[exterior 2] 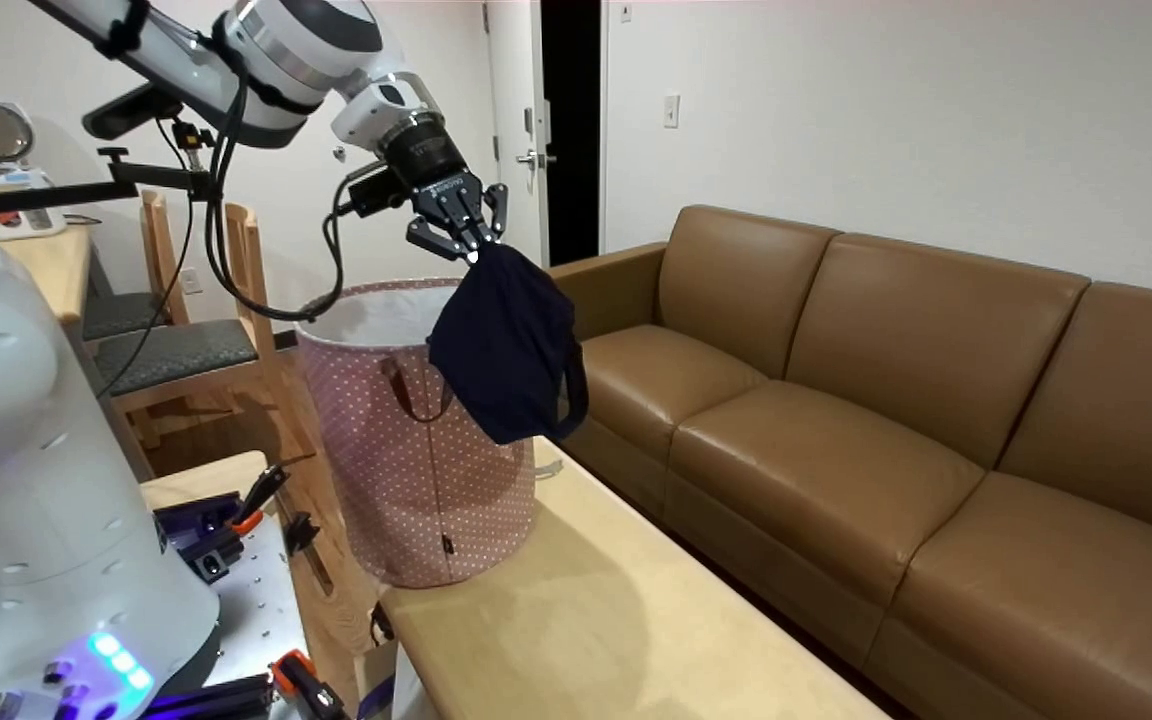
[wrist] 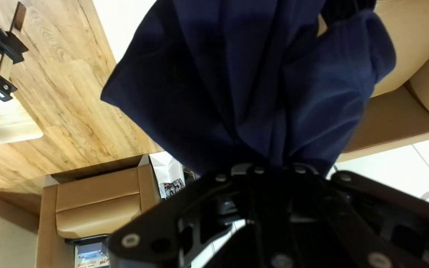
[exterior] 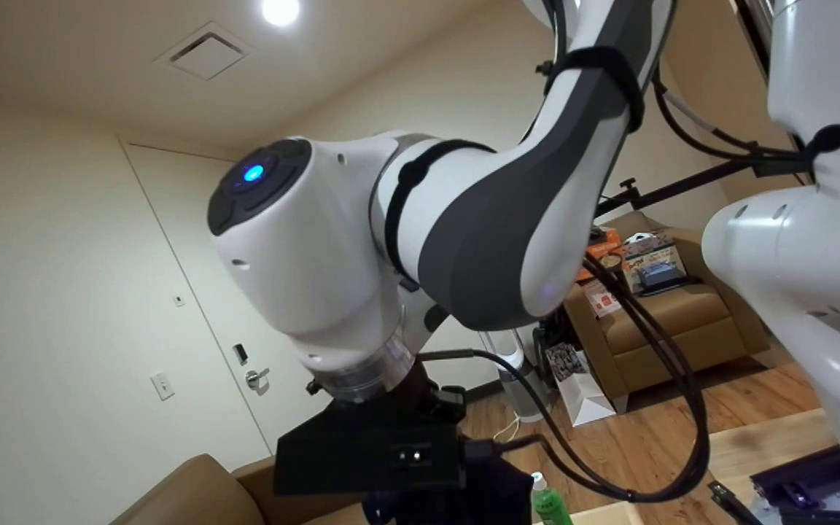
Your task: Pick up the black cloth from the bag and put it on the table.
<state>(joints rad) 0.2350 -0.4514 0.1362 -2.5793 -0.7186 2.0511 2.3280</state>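
The black cloth, which looks dark navy [exterior 2: 506, 345], hangs bunched from my gripper [exterior 2: 482, 250], whose fingers are shut on its top. In an exterior view it covers part of the pink polka-dot bag [exterior 2: 416, 480], with its lower edge below the rim and above the table [exterior 2: 626, 620]. In the wrist view, the cloth [wrist: 248, 96] spreads out beyond the gripper [wrist: 268, 171] and fills the upper middle. Part of the dark cloth [exterior: 496, 496] also shows low in an exterior view, where the fingers are hidden. The bag's inside bottom cannot be seen.
A brown sofa [exterior 2: 796, 450] runs along the table's far side. A green bottle [exterior: 551, 503] stands low in an exterior view. Chairs [exterior 2: 181, 345] are behind the bag. Clamps [exterior 2: 306, 685] sit by the robot's base. Cables [exterior: 653, 364] loop from the wrist.
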